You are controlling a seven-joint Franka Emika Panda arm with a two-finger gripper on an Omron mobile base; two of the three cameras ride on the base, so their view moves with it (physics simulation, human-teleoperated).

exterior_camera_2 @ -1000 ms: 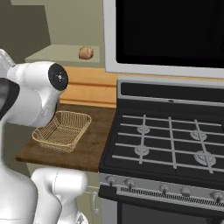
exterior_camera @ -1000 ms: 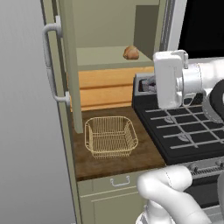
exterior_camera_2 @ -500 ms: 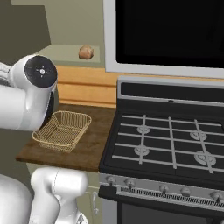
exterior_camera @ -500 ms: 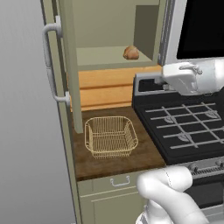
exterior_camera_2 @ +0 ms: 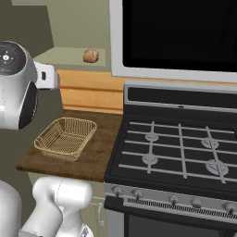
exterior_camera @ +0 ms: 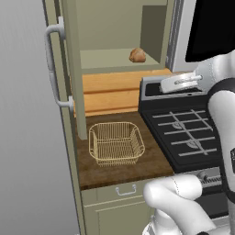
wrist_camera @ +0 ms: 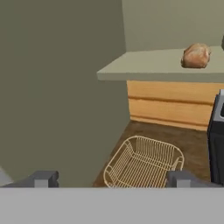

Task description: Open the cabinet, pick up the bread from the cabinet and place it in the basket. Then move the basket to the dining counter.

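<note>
Since the earlier frames, the arm has been swung in front of the stove's right side in the left base view, and the large white joint has been shifted towards the left edge of the right base view; the basket, the bread and the cabinet door are seen where they were.

Nearest the hand camera, the gripper (wrist_camera: 111,178) is seen spread wide, its two dark fingertips (wrist_camera: 43,178) standing far apart with nothing held between them. Just beyond them, the golden wire basket (wrist_camera: 144,162) is set on the dark wood worktop (wrist_camera: 192,144), empty, between the cabinet door and the black stove (exterior_camera: 183,133). The basket (exterior_camera: 116,142) is seen close to the worktop's left part in the left base view, and at its front left in the right base view (exterior_camera_2: 66,137).

Behind the basket, a light wooden backsplash (exterior_camera: 114,94) is seen. Above it, the cabinet (exterior_camera: 114,32) is standing open, its door (exterior_camera: 64,78) swung out to the left with the silver bar handle (exterior_camera: 54,69) on it. Farthest back, the bread (exterior_camera: 137,55) is resting on the cabinet shelf (wrist_camera: 153,65), towards its right side, well apart from the basket.
</note>
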